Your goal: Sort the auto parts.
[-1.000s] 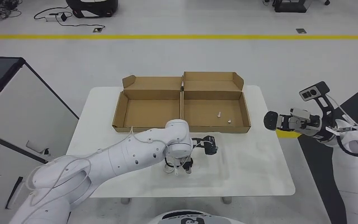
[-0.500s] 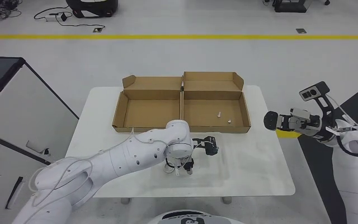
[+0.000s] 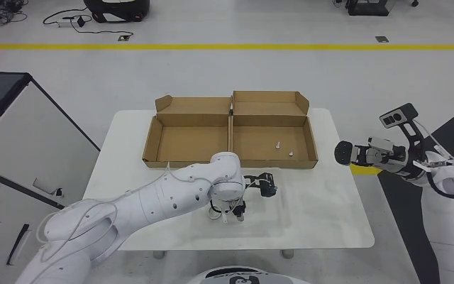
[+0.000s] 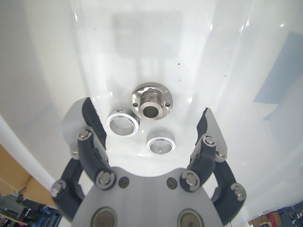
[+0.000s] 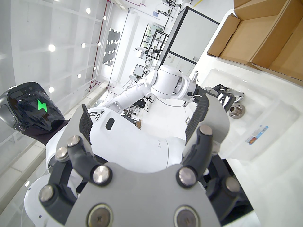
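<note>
My left gripper (image 4: 147, 105) hangs open just above three metal parts in a clear plastic tray (image 4: 236, 48). The parts are a flanged hub (image 4: 151, 103) standing on its flange, a silver ring collar (image 4: 122, 125) touching it, and a second silver ring collar a little apart. All three lie between the open fingers. In the top view this gripper (image 3: 230, 211) is at the table's front middle. My right gripper (image 5: 144, 100) is open and holds nothing; it sits off the table's right side (image 3: 344, 153). From there I see the hub (image 5: 235, 111) under the left gripper (image 5: 221, 95).
A cardboard box (image 3: 230, 128) with two compartments stands at the back of the white table (image 3: 326, 213). Its right compartment holds two small parts (image 3: 277, 144) (image 3: 291, 151). A light grey cabinet with black edges stands left of the table.
</note>
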